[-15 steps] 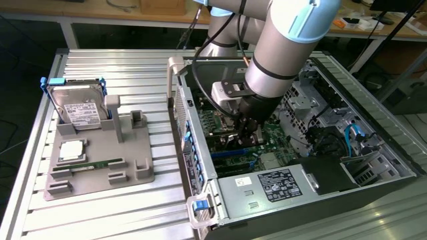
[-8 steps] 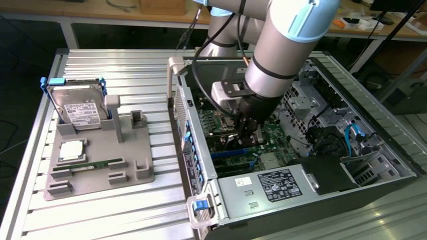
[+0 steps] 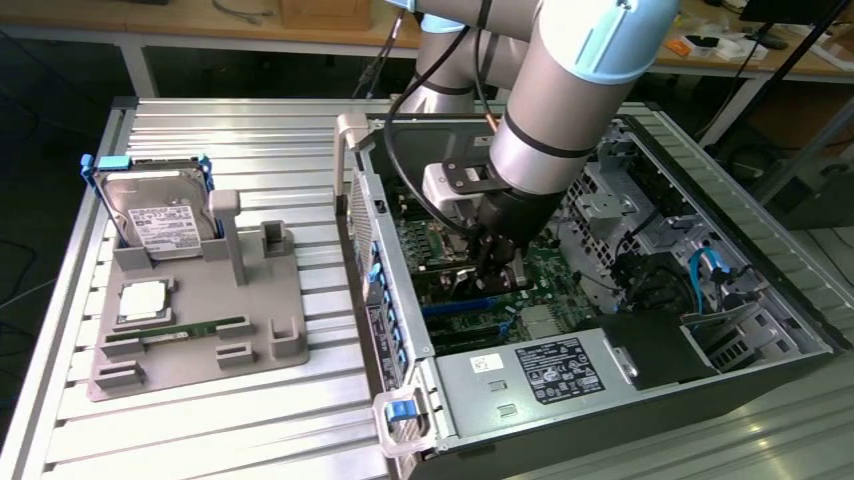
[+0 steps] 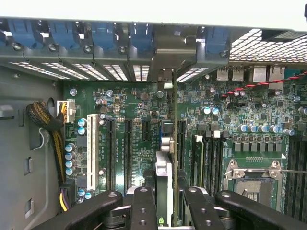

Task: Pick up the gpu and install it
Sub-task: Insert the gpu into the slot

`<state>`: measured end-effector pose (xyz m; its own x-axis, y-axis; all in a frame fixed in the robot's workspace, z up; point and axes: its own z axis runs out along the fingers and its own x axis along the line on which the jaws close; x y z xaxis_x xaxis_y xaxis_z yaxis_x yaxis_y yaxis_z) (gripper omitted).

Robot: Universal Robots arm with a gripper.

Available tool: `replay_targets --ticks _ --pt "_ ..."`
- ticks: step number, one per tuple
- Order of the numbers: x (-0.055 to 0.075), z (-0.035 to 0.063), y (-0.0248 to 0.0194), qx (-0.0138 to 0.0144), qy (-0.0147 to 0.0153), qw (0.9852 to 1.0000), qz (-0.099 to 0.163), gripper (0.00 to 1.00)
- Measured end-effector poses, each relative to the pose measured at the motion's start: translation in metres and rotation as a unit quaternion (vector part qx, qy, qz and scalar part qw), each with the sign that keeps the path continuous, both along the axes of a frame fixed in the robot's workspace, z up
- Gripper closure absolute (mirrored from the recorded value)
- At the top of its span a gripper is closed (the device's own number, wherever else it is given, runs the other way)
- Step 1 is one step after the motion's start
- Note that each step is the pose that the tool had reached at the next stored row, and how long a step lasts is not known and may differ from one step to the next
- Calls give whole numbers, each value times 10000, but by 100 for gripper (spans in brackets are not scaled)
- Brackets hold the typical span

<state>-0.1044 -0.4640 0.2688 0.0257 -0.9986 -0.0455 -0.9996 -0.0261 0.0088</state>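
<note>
Plainly, the gpu (image 4: 164,165) is clamped edge-on in the closed gripper (image 4: 165,203), upright so its edge can meet a motherboard slot (image 4: 128,148). It is held inside the computer case (image 3: 774,270), near the rear wall (image 4: 115,57).

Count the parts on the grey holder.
3: the hard drive upright at the far end, a square chip midway, the green memory stick nearer the camera. None appears hidden.

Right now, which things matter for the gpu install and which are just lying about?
In the job: gpu, held edge-on in the pincer; motherboard; open computer case.
Lying about: hard drive, memory stick, square silver chip, all on the gray holder.
</note>
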Motion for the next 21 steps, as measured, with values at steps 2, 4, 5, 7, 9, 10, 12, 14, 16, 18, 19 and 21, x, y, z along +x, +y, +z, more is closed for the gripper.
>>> replay_targets --ticks 2,4,5,7,9,10,12,14,16,18,19,21 --pt "8 -8 1 8 0 10000 0 73" --pt "15 -13 2 9 0 10000 -1 73" --pt "20 -15 3 10 0 10000 0 73" --pt "22 -16 5 9 0 10000 0 73" --pt "22 -16 5 8 0 10000 0 73" --pt "20 -16 6 8 0 10000 0 73" --pt "4 -17 5 9 0 10000 0 73" --pt "-14 -17 6 9 0 10000 0 73" --pt "-15 -17 11 8 0 10000 -1 73" --pt "-15 -17 20 3 0 10000 0 73" --pt "-15 -18 24 0 0 10000 0 73" --pt "-15 -17 24 -1 0 10000 0 73"
